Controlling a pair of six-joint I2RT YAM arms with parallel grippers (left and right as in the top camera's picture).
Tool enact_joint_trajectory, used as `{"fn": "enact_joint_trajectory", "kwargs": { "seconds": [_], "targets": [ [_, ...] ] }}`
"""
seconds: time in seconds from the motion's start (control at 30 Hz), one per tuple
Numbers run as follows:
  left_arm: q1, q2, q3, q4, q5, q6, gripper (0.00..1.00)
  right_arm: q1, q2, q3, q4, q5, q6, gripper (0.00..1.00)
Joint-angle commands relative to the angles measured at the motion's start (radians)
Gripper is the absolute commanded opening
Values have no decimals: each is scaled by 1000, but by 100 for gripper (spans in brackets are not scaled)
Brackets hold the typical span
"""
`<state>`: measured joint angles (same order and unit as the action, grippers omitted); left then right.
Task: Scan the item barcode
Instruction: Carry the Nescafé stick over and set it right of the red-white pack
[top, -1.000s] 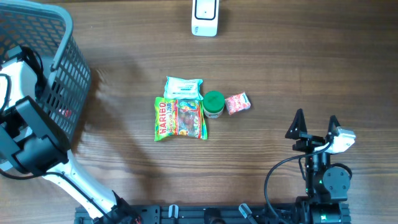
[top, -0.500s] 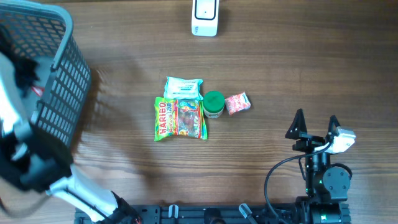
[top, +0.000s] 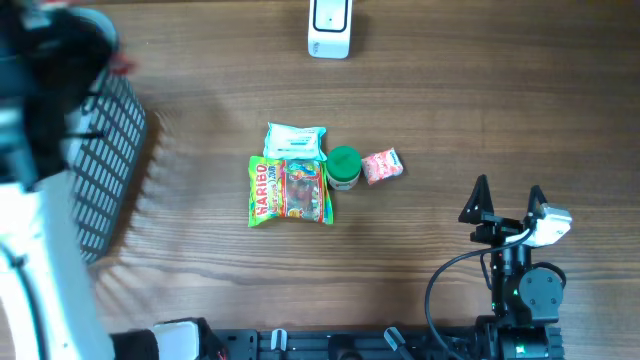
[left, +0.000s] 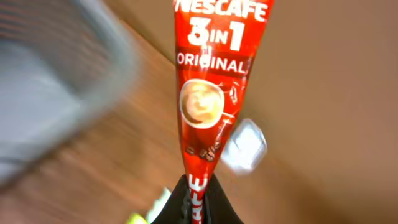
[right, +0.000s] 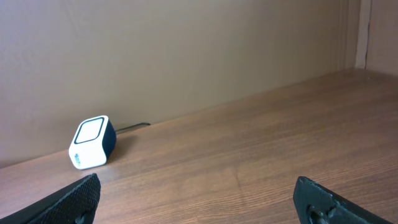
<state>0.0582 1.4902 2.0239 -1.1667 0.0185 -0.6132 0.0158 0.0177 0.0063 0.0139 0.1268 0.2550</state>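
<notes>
Far left of the overhead frame, we have a grey mesh plastic basket (top: 105, 160) at the table edge. It is partly under the blurred white left arm, so we can't tell its contents. The left gripper (left: 196, 202) is clamped on the bottom end of a long red Nescafe 3in1 stick sachet (left: 211, 93), upper left by the basket rim, with its coffee-cup face toward the wrist camera.

There is bare brown wooden table (top: 200, 290) between the basket and the centre cluster:
- yellow-green Haribo bag (top: 290, 190)
- white-green flat packet (top: 295, 140) touching the bag's top edge
- green-lidded small jar (top: 344, 167) at the bag's right edge
- small pink packet (top: 381, 166) just beside the jar

The white box scanner (top: 329, 28) sits at the top-centre edge, well apart from the cluster. Right of it is open wood. The right gripper (top: 508, 200) is lower right, jaws spread wide, released.
</notes>
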Motion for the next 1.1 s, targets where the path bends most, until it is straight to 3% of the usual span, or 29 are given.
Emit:
{"fn": "enact_joint_trajectory", "kwargs": {
  "seconds": [0.0,0.23,0.47,0.7,1.07],
  "targets": [
    [-283,81,-12,19,-36,34,4,-3,-1,-1,2,-16,-16,100],
    [-623,302,-12,106,-45,33,4,-3,-1,-1,3,-16,-16,100],
    [-831,583,-12,181,24,34,4,-3,-1,-1,3,-16,-17,100],
    [-941,733,-12,271,60,32,4,-3,-1,-1,3,-16,-16,100],
    [-963,866,-14,259,152,-49,4,-3,-1,-1,3,-16,-17,100]
  ]
}}
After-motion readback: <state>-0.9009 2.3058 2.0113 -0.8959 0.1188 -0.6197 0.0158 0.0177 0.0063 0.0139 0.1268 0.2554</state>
